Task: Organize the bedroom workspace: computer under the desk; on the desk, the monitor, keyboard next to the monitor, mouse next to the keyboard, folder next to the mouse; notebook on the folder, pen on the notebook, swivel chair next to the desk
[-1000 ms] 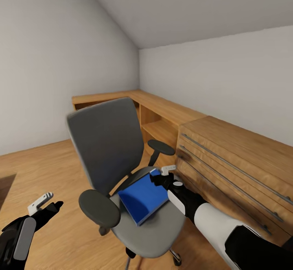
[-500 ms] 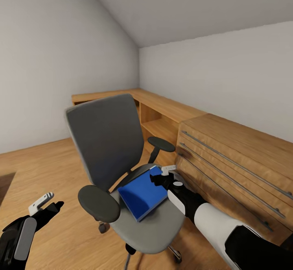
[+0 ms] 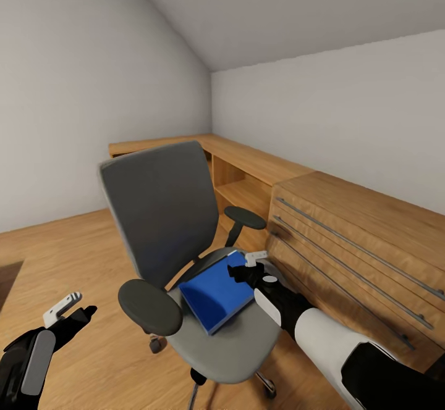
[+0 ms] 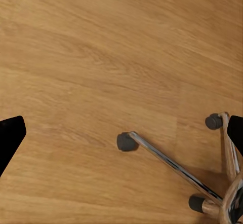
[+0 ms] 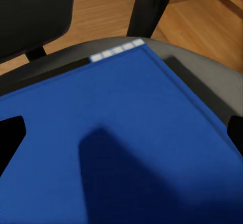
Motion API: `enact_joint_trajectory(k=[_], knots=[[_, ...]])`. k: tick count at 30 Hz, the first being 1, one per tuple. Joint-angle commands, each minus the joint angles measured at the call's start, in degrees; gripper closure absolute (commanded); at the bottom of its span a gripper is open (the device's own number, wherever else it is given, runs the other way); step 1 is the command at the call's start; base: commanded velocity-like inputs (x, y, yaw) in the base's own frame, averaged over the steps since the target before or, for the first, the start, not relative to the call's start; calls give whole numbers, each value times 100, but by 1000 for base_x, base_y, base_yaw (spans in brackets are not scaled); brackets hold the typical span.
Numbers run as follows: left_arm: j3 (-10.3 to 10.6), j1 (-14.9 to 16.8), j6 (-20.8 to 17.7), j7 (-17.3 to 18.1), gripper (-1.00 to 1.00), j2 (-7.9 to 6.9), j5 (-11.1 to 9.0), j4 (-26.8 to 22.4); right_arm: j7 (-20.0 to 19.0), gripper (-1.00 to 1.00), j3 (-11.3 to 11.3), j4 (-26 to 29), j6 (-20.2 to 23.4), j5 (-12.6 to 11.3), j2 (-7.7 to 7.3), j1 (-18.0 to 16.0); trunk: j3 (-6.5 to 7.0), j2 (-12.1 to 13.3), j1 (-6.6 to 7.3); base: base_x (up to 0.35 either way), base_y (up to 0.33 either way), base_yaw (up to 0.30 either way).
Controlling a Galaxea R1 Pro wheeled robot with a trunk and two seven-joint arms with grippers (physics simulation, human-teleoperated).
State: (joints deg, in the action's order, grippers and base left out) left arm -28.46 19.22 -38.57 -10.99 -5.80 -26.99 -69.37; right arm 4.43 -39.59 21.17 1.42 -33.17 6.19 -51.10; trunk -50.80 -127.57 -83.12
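The grey swivel chair (image 3: pixel 161 218) stands in the middle of the head view with its back turned toward the left. The bright blue folder (image 3: pixel 216 296) lies on its seat. My right gripper (image 3: pixel 247 263) hovers open just above the folder's far right corner, its fingers apart. In the right wrist view the folder (image 5: pixel 131 143) spreads close below the gripper (image 5: pixel 123 133), with a finger at each side edge. My left gripper (image 3: pixel 71 312) hangs open over the floor, left of the chair and holding nothing. In the left wrist view it (image 4: pixel 124 132) is beside the chair's chrome base (image 4: pixel 172 163).
A light wooden drawer unit (image 3: pixel 358 243) with long metal handles stands close on the right of the chair. A low wooden shelf (image 3: pixel 247 181) runs along the far wall into the corner. Wood floor (image 3: pixel 74 255) stretches to the left, with a dark patch (image 3: pixel 9 280) at the left edge.
The whole picture has shifted slightly, so the camera has moved a little. Both grippers stay open in the same places.
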Motion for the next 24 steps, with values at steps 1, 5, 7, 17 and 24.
enact_joint_trajectory(k=[1, 5, 7, 17, 24], knots=[[-1, 3, -25, -42, -100, -2, -61, -7, 50, -100, -48, 10, 19, -41, -1, -5, -6, -3, 1, 0, 0, 0], [-1, 3, -27, -37, -100, -4, -61, -7, 59, -100, -54, 5, 23, -41, 3, -5, -24, -43, -21, 0, 0, 0], [-1, 3, -28, -37, -100, -2, -61, -7, 62, -100, -55, 4, 23, -41, 4, -5, -60, -123, -65, 0, 0, 0], [-1, 3, -31, -34, -100, -9, -61, -7, 73, -100, -58, 4, 25, -41, 10, -5, -149, -323, -175, 0, 0, 0], [-1, 3, -55, -31, -100, -9, -67, -7, 76, -100, -65, 9, 25, -41, 7, -5, -167, -364, -197, 0, 0, 0]])
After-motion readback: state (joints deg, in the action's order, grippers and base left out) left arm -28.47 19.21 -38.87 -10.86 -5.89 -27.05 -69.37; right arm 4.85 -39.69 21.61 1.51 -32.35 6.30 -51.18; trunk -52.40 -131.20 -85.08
